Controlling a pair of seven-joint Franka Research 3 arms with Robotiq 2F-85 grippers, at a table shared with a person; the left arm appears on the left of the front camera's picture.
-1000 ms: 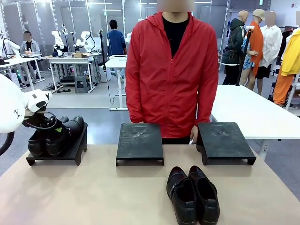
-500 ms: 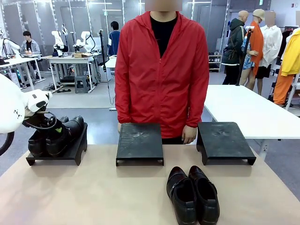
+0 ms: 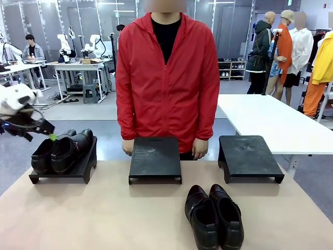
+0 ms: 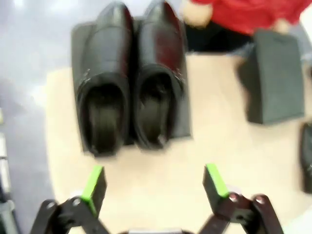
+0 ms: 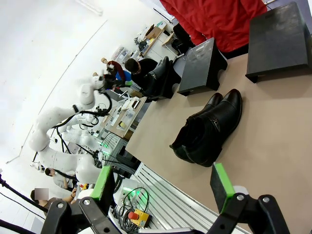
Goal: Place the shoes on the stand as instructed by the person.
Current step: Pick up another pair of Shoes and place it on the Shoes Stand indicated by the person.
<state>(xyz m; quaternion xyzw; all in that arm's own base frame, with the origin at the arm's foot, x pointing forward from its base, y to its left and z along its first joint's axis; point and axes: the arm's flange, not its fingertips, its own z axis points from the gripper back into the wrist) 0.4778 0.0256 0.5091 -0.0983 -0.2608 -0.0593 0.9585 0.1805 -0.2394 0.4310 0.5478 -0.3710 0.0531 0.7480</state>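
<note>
One pair of glossy black shoes rests on the left stand, toes toward the far side. My left gripper hovers open just above and left of that pair; its wrist view looks down on the shoes past the spread green pads. A second pair of shoes lies on the table near the front. My right gripper is open with nothing in it, well back from that pair. The person in red stands behind the middle stand, a hand at each side of it.
The middle stand and the right stand carry nothing. A white table stands behind on the right. Tan tabletop lies bare between the stands and the front edge, except for the second pair of shoes. Other people and workbenches are far behind.
My left gripper has lifted up and back to the left, off the pair on the left stand. The person has stepped toward picture left, now behind the middle stand.
</note>
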